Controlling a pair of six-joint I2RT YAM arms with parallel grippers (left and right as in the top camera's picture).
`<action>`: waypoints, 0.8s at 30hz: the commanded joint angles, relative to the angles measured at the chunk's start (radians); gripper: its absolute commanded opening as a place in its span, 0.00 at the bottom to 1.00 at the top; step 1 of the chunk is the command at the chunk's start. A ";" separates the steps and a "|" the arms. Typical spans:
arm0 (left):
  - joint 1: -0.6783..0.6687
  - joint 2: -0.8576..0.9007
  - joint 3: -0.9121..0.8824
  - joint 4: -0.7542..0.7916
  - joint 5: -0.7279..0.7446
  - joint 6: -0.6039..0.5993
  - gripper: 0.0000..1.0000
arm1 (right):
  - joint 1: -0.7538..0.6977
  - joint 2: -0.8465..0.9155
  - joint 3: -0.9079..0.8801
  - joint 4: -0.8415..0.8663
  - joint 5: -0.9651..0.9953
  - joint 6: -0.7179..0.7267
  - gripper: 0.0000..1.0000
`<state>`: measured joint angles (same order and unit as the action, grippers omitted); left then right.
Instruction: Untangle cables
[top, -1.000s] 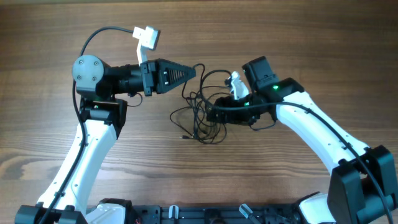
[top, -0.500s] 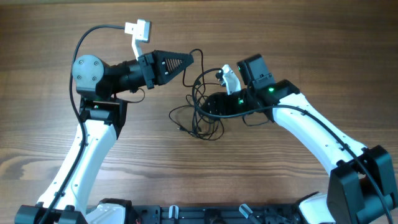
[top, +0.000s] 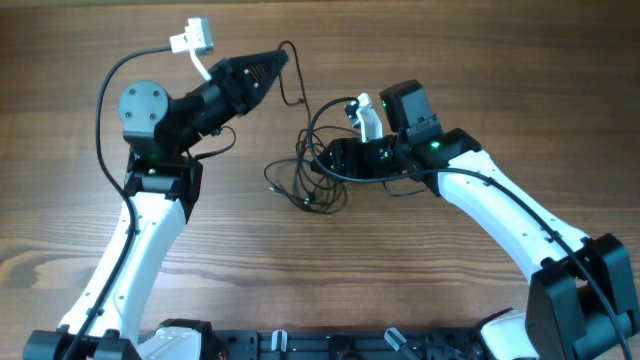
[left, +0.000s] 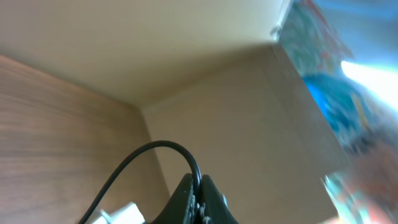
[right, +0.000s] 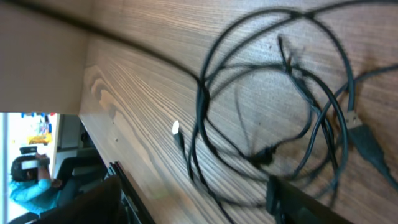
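Nearest to us, the wooden desk (top: 420, 290) carries the cables (top: 318, 178), bunched in loose overlapping loops just left of centre, between the two arms. In the right wrist view the same loops (right: 205, 106) lie crossed over one another on the wood grain. A small silver-tipped plug (right: 176, 129) rests on the desk at the edge of the bunch, and a darker plug (right: 357, 124) sits among the cords on the other side.

The right hand (top: 332, 160) hovers above the right edge of the bunch. Cords run in under its fingers, which are open.

Farther off, the left hand (top: 278, 58) is raised and angled up and away from the bunch. Its fingers (left: 198, 186) are pressed together on a single strand (left: 155, 144), which arches out of the tips in the left wrist view. From above we see that strand (top: 291, 85) hanging from the hand back toward the bunch. Behind the hand, that view shows mostly a pale wall (left: 236, 112).
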<state>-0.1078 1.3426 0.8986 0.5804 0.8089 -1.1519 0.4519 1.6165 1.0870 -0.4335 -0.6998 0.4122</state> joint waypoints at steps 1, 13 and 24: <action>0.008 -0.005 0.006 -0.129 -0.279 0.077 0.04 | 0.008 -0.008 -0.003 -0.036 0.098 0.039 0.71; 0.007 0.063 0.006 -0.822 -0.558 0.286 0.72 | 0.008 -0.004 -0.003 -0.103 0.188 0.085 0.72; -0.068 0.205 0.006 -0.983 -0.538 0.504 0.66 | 0.008 -0.004 -0.003 -0.130 0.226 0.089 0.70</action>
<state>-0.1295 1.4940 0.9020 -0.4072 0.2768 -0.7795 0.4557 1.6165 1.0866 -0.5480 -0.5220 0.4915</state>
